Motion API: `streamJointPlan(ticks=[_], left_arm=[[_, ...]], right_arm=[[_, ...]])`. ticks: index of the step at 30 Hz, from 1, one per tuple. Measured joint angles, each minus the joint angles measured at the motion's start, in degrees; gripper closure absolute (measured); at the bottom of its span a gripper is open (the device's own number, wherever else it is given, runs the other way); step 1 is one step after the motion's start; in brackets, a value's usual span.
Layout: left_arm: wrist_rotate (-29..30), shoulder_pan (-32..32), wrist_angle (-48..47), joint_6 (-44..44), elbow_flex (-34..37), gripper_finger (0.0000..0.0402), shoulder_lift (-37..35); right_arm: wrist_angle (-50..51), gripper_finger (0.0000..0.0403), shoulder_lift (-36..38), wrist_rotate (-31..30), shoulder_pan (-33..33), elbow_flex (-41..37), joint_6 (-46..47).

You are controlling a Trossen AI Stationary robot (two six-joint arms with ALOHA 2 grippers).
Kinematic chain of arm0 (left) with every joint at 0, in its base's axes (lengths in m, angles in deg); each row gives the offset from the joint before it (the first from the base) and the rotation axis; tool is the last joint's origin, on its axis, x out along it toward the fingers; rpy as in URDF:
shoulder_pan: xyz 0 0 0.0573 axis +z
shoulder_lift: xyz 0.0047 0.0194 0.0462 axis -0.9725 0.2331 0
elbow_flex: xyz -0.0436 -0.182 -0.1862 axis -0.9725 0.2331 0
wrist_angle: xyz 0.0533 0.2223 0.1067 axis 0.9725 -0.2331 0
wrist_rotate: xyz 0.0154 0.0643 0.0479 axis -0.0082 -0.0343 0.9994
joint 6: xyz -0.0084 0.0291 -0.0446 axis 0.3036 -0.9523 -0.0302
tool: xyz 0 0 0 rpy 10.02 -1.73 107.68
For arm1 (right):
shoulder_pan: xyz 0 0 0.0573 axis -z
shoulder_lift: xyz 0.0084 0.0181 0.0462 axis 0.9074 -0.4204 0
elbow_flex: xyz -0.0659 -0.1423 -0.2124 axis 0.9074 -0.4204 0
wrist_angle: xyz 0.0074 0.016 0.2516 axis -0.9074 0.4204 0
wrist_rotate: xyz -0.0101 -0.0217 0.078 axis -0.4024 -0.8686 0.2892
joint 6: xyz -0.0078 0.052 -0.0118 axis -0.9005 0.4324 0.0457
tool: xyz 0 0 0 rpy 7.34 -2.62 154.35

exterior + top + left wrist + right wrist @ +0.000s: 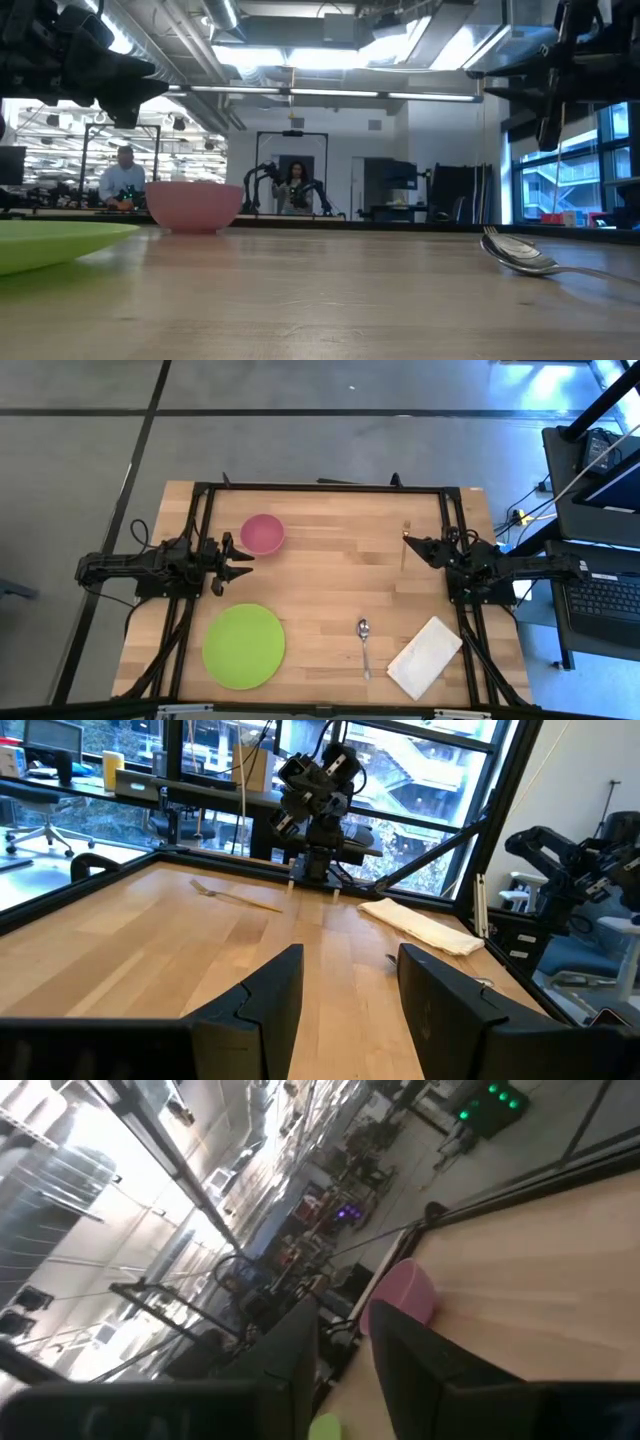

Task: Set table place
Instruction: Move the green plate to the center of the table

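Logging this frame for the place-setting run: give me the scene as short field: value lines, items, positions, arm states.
table: light wood top, black rail frame
pink bowl: far left, upright, empty
green plate: near left, flat, nothing on it
spoon: near centre-right, between plate and napkin
white napkin: near right corner, folded, lying at an angle
fork: far right, just in front of the right gripper
left gripper: fingers open, holding nothing, beside the bowl
right gripper: fingers open, holding nothing

Bare table (330, 575) lies open at centre; pink bowl (262, 533), green plate (243, 645), spoon (364, 643) and napkin (425, 657) ring it.
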Motion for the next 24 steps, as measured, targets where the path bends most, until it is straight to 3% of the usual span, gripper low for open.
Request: streamJointPlan(ticks=[6,11,14,18,24], left_arm=[[0.02,0.0,0.0,0.02,-0.02,0.0245,0.0],[0.02,0.01,0.0,0.02,-0.01,0.0245,-0.01],[0.0,-0.01,0.0,0.0,0.0,0.0245,-0.01],[0.0,0.01,0.0,0.01,-0.02,0.0245,-0.01],[0.0,0.0,0.0,0.0,-0.02,0.0245,-0.01]], right_arm=[[-0.51,0.0206,-0.86,-0.09,0.0,0.0,-3.94],[-8.78,0.0146,-0.96,-2.64,0.0,0.0,-7.53],[-14.59,0.0136,-0.96,-3.36,0.04,0.05,-2.97],[-14.16,0.0135,-2.29,1.92,0.04,3.85,-0.53],[-9.16,0.0135,-13.19,8.03,0.04,21.29,-10.61]])
